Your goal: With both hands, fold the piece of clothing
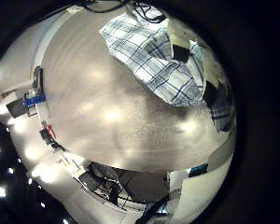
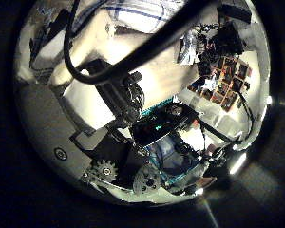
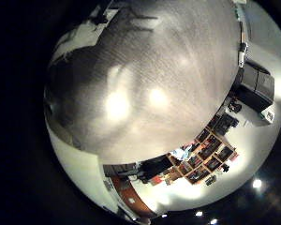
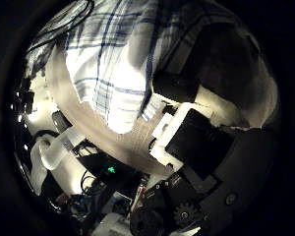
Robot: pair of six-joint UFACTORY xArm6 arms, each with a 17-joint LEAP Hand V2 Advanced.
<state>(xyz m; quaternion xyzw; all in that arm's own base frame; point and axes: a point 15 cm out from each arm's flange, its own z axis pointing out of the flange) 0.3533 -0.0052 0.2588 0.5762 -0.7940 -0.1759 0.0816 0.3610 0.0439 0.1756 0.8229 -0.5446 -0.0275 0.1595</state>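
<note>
A checked piece of clothing [image 1: 149,51] lies spread on the wooden table [image 1: 107,117], seen from far off in the left little finger side palm view. A hand [image 1: 183,47] rests at its edge there. In the right thumb side palm view the same cloth [image 4: 123,59] fills the upper part of the picture, close under the right palm. The right hand's own fingers [image 4: 202,138] stand beside the cloth's edge. I cannot see whether they hold the cloth. The left hand [image 2: 133,123] shows its own body and cables, with a strip of the cloth [image 2: 142,13] beyond them.
Bare table top [image 3: 145,80] lies under the right hand's little finger side. A shelf with boxes [image 2: 220,71] stands in the room behind, and stands and gear [image 1: 33,98] sit at the table's edge.
</note>
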